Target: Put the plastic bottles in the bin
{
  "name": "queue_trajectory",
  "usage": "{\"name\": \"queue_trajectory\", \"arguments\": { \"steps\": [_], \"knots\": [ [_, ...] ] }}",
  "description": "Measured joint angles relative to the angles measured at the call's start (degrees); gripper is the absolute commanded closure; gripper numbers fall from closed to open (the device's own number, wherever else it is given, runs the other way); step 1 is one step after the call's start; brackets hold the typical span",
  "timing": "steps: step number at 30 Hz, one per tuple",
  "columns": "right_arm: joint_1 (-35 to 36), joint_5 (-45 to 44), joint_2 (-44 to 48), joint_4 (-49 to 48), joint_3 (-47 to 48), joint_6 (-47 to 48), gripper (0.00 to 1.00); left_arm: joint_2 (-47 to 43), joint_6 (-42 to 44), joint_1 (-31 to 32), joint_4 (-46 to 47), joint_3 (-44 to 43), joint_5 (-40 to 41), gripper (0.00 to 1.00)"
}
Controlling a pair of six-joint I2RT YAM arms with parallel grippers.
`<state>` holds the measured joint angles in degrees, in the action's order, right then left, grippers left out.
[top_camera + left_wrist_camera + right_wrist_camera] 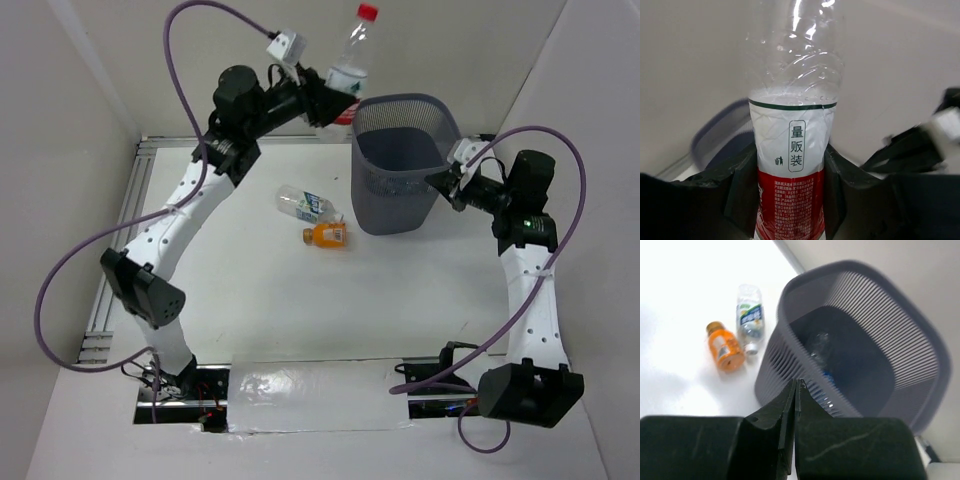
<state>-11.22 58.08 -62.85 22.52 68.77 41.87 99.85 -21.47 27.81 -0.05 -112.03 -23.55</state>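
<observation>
My left gripper (335, 105) is shut on a clear bottle with a red cap and red-and-white label (352, 60), held upright above the table just left of the bin's rim; the left wrist view shows the label (791, 165) pinched between both pads. The dark mesh bin (400, 165) stands at the back middle; the right wrist view shows its inside (860, 350) with at least one clear bottle (819, 347). A blue-labelled bottle (303, 204) and a stubby orange bottle (327, 235) lie left of the bin. My right gripper (447, 185) is shut and empty beside the bin's right wall.
The blue-labelled bottle (750, 320) and the orange bottle (725, 347) also show in the right wrist view, lying side by side on the white table. White walls enclose the table at the back and on both sides. An aluminium rail (120, 240) runs along the left edge.
</observation>
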Motion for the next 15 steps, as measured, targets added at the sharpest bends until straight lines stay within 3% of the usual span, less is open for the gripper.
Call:
{"name": "queue_trajectory", "arguments": {
  "steps": [4,5,6,8,9,10,13,15],
  "knots": [
    [-0.2,1.0,2.0,3.5,-3.4,3.3,0.92,9.3,-6.3,4.2,11.0,-10.8,-2.0,0.79],
    [-0.3,1.3,2.5,4.3,-4.0,3.9,0.85,11.5,-7.4,5.2,13.0,-12.0,-0.8,0.67],
    [-0.3,1.4,3.0,4.7,-4.5,4.3,0.55,13.4,-7.8,6.1,14.3,-12.7,0.7,0.64],
    [-0.3,1.8,4.2,5.5,-5.5,4.9,0.32,18.2,-8.7,7.7,15.7,-14.8,4.8,0.48],
    [-0.3,2.1,4.7,5.7,-6.0,5.6,0.24,20.7,-8.8,8.4,15.7,-16.1,7.0,0.34],
    [-0.3,2.4,5.2,5.9,-6.4,6.3,0.11,23.0,-8.7,8.9,15.6,-17.0,8.6,0.27],
    [-0.1,3.7,6.7,6.8,-7.8,11.1,0.0,29.2,-8.6,10.3,13.7,-19.4,12.9,0.0],
    [0.8,4.8,7.4,8.1,-9.4,16.2,0.0,31.2,-8.4,10.6,11.8,-19.5,14.5,0.0]
  ]
}}
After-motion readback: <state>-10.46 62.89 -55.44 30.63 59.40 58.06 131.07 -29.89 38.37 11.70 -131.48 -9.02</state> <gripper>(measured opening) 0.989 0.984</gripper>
